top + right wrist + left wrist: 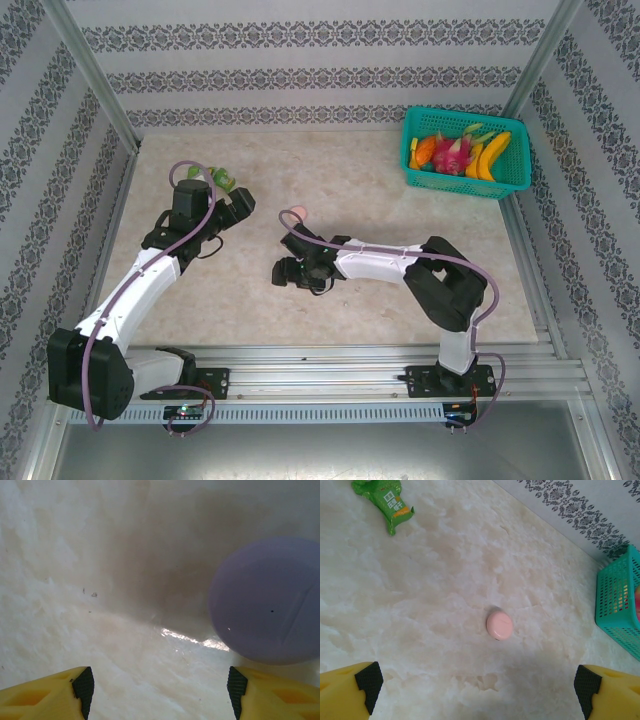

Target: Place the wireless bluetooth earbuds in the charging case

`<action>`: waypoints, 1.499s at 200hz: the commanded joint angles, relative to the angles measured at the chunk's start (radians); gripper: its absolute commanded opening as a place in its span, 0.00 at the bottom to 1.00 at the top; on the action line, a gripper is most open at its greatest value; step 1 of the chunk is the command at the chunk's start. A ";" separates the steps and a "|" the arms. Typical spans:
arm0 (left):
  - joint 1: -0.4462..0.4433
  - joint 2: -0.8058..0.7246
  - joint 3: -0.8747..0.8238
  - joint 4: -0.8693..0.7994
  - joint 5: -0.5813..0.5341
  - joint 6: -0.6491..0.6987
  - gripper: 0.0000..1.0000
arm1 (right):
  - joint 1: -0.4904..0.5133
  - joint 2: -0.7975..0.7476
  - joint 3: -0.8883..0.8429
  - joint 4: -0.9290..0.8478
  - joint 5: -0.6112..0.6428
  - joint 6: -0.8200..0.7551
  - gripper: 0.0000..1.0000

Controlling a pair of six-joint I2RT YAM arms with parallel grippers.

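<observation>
A closed pale pink round charging case (499, 625) lies on the marble table, well ahead of my left gripper (477, 685), whose jaws stand wide open with nothing between them. From above, this case (297, 214) sits just behind the right gripper (284, 272). A closed lilac round charging case (267, 600) lies just beyond my right fingertip (237, 685), off to the right of the gap. The right gripper (160, 687) is low over the table, open and empty. The wireless bluetooth earbuds are out of view.
A green snack packet (385, 500) lies at the far left, also behind the left gripper from above (222, 178). A teal basket (420, 180) of toy fruit stands at the back right. Patterned walls close in the table.
</observation>
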 commanded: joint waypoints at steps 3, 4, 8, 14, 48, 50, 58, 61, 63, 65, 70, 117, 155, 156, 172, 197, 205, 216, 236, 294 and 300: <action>0.011 0.003 0.002 -0.004 -0.003 0.002 1.00 | 0.002 0.024 -0.005 0.013 -0.011 0.017 0.73; 0.011 0.003 0.002 -0.004 -0.004 0.001 1.00 | 0.001 0.024 -0.004 0.014 -0.012 0.017 0.73; 0.011 0.003 0.002 -0.004 -0.004 0.002 1.00 | -0.001 0.026 -0.003 0.013 -0.014 0.016 0.73; 0.010 0.002 0.002 -0.004 -0.003 0.003 1.00 | -0.005 0.028 -0.003 0.012 -0.011 0.015 0.73; 0.011 0.002 0.000 -0.005 -0.003 0.003 1.00 | -0.030 0.027 -0.003 0.004 -0.002 0.003 0.72; 0.012 0.001 -0.001 -0.004 -0.003 0.002 1.00 | -0.032 0.027 -0.003 0.003 0.000 0.003 0.72; 0.011 0.000 -0.002 -0.003 -0.003 0.003 1.00 | -0.038 0.026 -0.004 0.001 0.002 0.001 0.72; 0.011 0.001 -0.003 -0.004 -0.002 0.002 1.00 | -0.040 0.025 -0.005 0.001 0.002 0.000 0.72; 0.011 0.001 -0.002 -0.004 -0.002 0.003 1.00 | -0.041 0.025 -0.005 0.002 0.003 0.000 0.72; 0.011 0.000 -0.004 -0.004 -0.003 0.002 1.00 | -0.042 0.024 -0.005 0.002 0.003 -0.001 0.72; 0.012 -0.001 -0.004 -0.003 -0.003 0.003 1.00 | -0.046 0.024 -0.005 0.002 0.003 -0.002 0.73; 0.012 0.001 -0.009 0.001 -0.003 0.005 1.00 | -0.077 0.030 0.007 -0.001 0.008 -0.015 0.72; 0.011 0.001 -0.011 0.003 -0.003 0.003 1.00 | -0.101 0.040 0.030 -0.016 0.013 -0.031 0.72; 0.012 0.002 -0.012 0.003 -0.003 0.002 1.00 | -0.102 0.040 0.031 -0.016 0.014 -0.032 0.72; 0.012 0.004 -0.013 0.007 -0.002 0.001 1.00 | -0.112 0.045 0.045 -0.023 0.020 -0.039 0.72; 0.011 0.005 -0.018 0.008 -0.001 -0.002 1.00 | -0.121 0.051 0.080 -0.059 0.043 -0.062 0.72; 0.011 0.007 -0.018 0.009 -0.001 -0.003 1.00 | -0.121 0.051 0.089 -0.072 0.056 -0.070 0.72; 0.012 0.006 -0.023 0.009 -0.001 -0.003 1.00 | -0.120 0.047 0.104 -0.096 0.076 -0.081 0.72; 0.012 0.005 -0.027 0.006 -0.008 -0.005 1.00 | -0.111 0.042 0.142 -0.166 0.140 -0.103 0.72; 0.011 -0.025 -0.035 -0.021 -0.059 0.006 1.00 | -0.045 0.093 0.320 -0.343 0.301 -0.283 0.74; 0.011 -0.032 -0.040 -0.025 -0.073 0.008 1.00 | -0.043 0.100 0.329 -0.347 0.300 -0.325 0.74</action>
